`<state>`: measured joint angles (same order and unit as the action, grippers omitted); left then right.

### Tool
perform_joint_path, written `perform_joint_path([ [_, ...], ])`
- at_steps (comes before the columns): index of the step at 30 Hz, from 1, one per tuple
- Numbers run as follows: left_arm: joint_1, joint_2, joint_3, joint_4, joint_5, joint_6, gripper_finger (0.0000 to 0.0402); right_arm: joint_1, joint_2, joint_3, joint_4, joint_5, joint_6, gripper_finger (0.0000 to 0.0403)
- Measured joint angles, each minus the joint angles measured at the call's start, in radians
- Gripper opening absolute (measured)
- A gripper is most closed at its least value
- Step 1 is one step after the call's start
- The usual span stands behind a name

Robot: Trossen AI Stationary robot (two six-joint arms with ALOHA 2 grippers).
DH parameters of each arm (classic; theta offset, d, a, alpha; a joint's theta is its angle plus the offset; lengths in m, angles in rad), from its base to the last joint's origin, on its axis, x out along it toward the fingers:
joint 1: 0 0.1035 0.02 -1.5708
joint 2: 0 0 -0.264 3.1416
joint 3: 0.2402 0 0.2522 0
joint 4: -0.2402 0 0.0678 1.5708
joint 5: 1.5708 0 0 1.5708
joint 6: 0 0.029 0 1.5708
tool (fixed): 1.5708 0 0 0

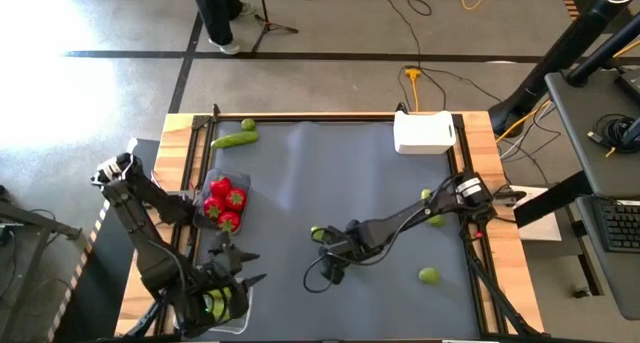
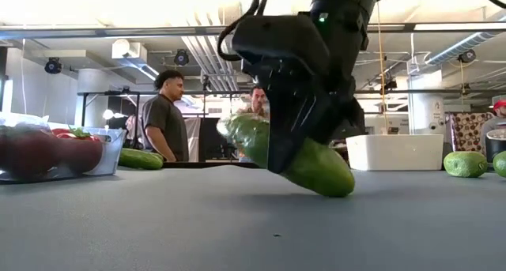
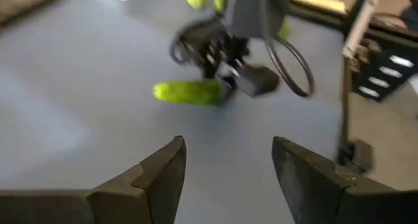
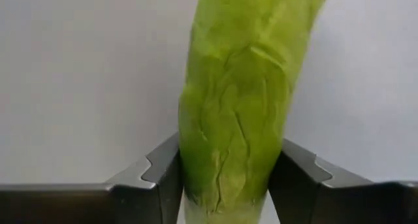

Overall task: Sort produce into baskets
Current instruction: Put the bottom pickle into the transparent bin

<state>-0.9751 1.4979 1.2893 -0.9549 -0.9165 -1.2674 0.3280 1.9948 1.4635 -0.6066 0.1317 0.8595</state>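
Note:
My right gripper (image 1: pixel 333 247) is near the middle of the table, shut on a long green cucumber-like piece (image 2: pixel 316 167), which also shows in the left wrist view (image 3: pixel 188 92). My left gripper (image 3: pixel 228 165) is open and empty at the near left corner (image 1: pixel 238 267), above a container (image 1: pixel 226 305) that holds green pieces. Red pieces with green tops (image 1: pixel 224 203) lie in a clear tub (image 2: pixel 111 154) at the left edge. Another cucumber piece (image 1: pixel 235 139) and a lime-green ball (image 1: pixel 248 125) lie at the far left corner. A white box (image 1: pixel 424 133) stands at the far edge. My right gripper pinches the cucumber piece's two long sides (image 4: pixel 196 165) between its two fingers (image 4: pixel 160 175), which lie across it. The fingers come from above, pointing down. The piece sits tilted, its lower end (image 2: pixel 332 188) at the table top and its other end (image 2: pixel 241 133) raised.
Lime-green balls lie on the mat at the right: one near the front (image 1: pixel 429 275) and two by the right arm (image 1: pixel 430 219). People stand in the room beyond the far edge (image 2: pixel 166 113). The mat's middle (image 1: pixel 320 173) is bare but for my right gripper and the cucumber piece it holds.

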Motion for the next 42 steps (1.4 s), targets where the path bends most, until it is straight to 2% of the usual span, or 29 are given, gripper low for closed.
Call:
perform_joint_path([
  [3,0.012,0.000,-0.031,0.061,0.045,-0.015,0.0219,-0.002,0.020,0.000,-0.011,0.000,-0.009,0.0201],
  [7,0.070,-0.021,-0.061,0.064,0.105,-0.040,0.0240,-0.002,0.012,0.001,-0.021,-0.038,-0.052,0.0242],
  [10,0.165,-0.024,-0.072,0.073,0.195,0.041,0.0258,-0.002,-0.030,0.000,-0.070,-0.089,-0.059,0.0272],
  [17,0.442,-0.024,-0.077,0.343,0.482,0.594,0.0296,0.052,-0.221,0.048,-0.362,-0.079,-0.022,0.0314],
  [20,0.537,-0.021,-0.098,0.435,0.613,0.833,0.0307,0.104,-0.324,0.054,-0.432,-0.059,0.089,0.0319],
  [23,0.618,0.000,-0.149,0.496,0.768,0.984,0.0316,0.181,-0.403,0.053,-0.445,-0.006,0.228,0.0319],
  [26,0.660,0.037,-0.219,0.590,0.867,1.095,0.0325,0.273,-0.441,0.052,-0.443,0.108,0.371,0.0318],
  [29,0.670,0.088,-0.256,0.685,0.855,1.188,0.0330,0.356,-0.453,0.052,-0.440,0.235,0.477,0.0320],
  [32,0.679,0.155,-0.263,0.736,0.837,1.231,0.0331,0.406,-0.442,0.052,-0.441,0.310,0.553,0.0320],
  [42,0.705,0.356,-0.245,0.833,0.833,1.185,0.0311,0.426,-0.375,0.048,-0.443,0.314,0.614,0.0320],
])
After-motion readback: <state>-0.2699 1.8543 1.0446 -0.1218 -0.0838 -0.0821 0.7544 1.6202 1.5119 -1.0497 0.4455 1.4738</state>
